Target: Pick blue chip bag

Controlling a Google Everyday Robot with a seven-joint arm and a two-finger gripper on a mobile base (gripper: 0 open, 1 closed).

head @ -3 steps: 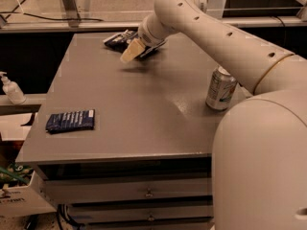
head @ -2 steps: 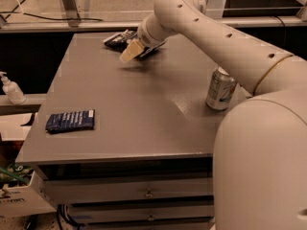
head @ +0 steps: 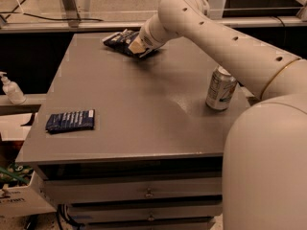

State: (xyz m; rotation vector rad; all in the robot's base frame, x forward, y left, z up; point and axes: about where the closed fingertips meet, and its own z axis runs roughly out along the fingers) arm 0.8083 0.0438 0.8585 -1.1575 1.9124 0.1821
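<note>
My pincer (head: 136,46) is on the blue chip bag (head: 117,38), far end of the bench (head: 144,109). Can't tell its grip.

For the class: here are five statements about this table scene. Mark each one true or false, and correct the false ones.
1. The gripper is at the chip bag on the far side of the table. True.
2. The can lies on its side. False: it stands upright.
3. The flat packet lies near the table's front edge, on the picture's left. True.
4. The can stands right beside the flat packet. False: they are far apart, the can at the picture's right and the packet at its left.
5. The pump bottle stands on the table. False: it stands off the table, on a ledge at the picture's left.
</note>
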